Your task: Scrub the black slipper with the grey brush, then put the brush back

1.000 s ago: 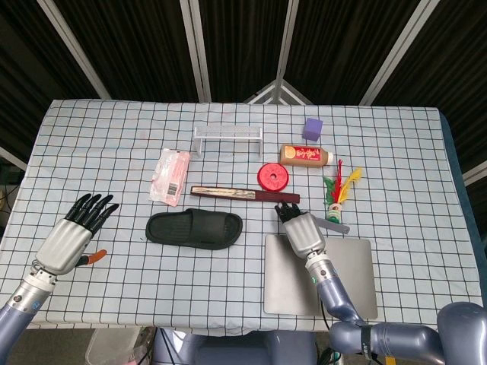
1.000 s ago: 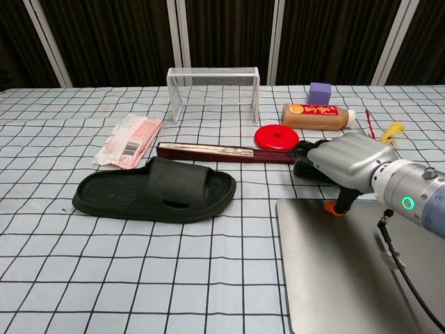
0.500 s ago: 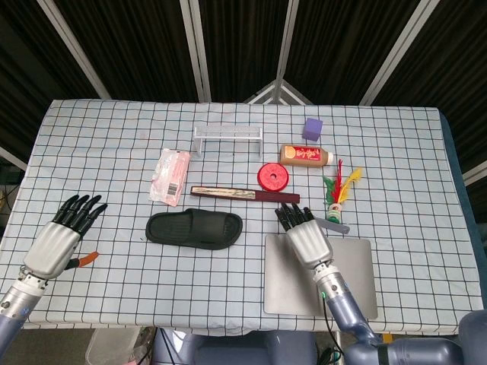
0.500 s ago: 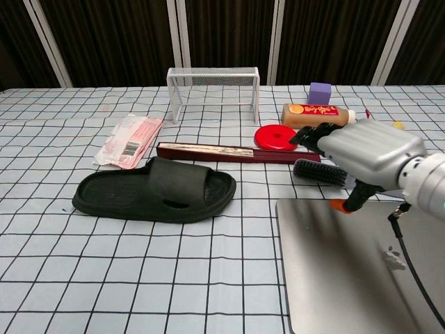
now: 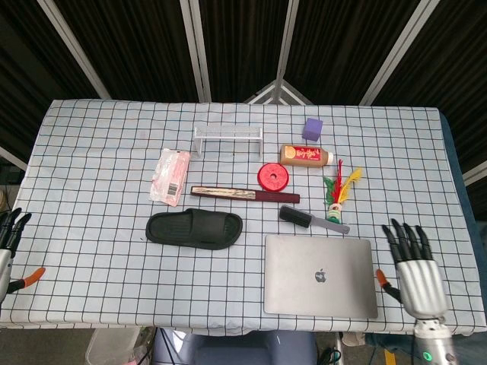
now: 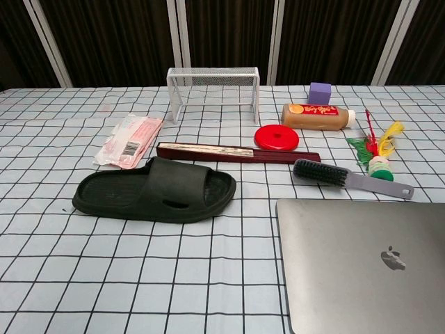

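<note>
The black slipper point(image 5: 195, 229) point(image 6: 154, 191) lies flat left of the table's middle. The grey brush point(image 5: 313, 220) point(image 6: 351, 178) rests on the cloth to its right, bristle end toward the slipper, handle pointing right, just beyond the laptop. Nothing touches either one. My right hand point(image 5: 415, 269) is at the table's front right corner, fingers spread and empty, far from the brush. My left hand point(image 5: 7, 247) shows only partly at the left frame edge, fingers apart and holding nothing. The chest view shows neither hand.
A closed silver laptop point(image 5: 319, 275) point(image 6: 368, 268) lies front right. Behind the slipper are a dark red folded fan point(image 5: 243, 195), a red disc point(image 5: 272, 176), a pink packet point(image 5: 170, 175), a white wire rack point(image 5: 227, 138), a brown bottle point(image 5: 305, 155), a purple cube point(image 5: 313, 128) and a feathered shuttlecock point(image 5: 336, 190).
My right hand has pulled back from beside the brush to the front right corner, leaving the brush lying free. My left hand has drawn back toward the left edge.
</note>
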Controlling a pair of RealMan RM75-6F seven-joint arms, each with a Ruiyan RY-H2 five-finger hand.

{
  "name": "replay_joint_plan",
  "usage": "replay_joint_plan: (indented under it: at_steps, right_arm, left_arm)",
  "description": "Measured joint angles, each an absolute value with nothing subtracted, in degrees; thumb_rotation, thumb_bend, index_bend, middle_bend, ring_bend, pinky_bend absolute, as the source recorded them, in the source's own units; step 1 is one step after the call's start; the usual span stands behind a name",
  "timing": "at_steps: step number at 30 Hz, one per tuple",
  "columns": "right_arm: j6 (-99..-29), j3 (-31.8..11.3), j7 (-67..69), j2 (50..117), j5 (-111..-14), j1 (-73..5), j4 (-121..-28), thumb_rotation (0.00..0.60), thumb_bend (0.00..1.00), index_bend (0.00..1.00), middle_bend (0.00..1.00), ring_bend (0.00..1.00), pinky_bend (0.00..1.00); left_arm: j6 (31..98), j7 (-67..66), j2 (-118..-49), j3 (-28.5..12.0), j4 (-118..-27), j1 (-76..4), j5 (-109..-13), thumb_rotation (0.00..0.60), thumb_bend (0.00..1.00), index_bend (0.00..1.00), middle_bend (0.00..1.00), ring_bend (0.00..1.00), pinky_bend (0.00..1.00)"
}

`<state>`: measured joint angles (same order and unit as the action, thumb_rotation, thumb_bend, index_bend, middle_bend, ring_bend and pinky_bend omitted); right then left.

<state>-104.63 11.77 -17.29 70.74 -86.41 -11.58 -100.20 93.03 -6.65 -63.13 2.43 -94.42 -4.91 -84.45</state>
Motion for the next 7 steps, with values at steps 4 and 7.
replay_joint_plan:
  at_steps: [4,7]
  right_arm:
    - [-107.5,10.97,-12.91,67.95,-87.41,-8.14,-97.98,0.6,0.33,0.0,0.0,0.0,0.0]
    - [-106.44,10.59,-12.34,67.32,-87.71,-7.49,-97.86,0.6,0.33,0.0,0.0,0.0,0.0]
  left_arm:
    - [93.89,-10.27,-63.9,1.81,-95.51,-4.13,-84.24,0.6,0.09,0.0,0.0,0.0,0.02]
    - [93.84,-11.03,-64.39,1.69,-95.47,-4.07,-85.4,0.6,0.09,0.0,0.0,0.0,0.02]
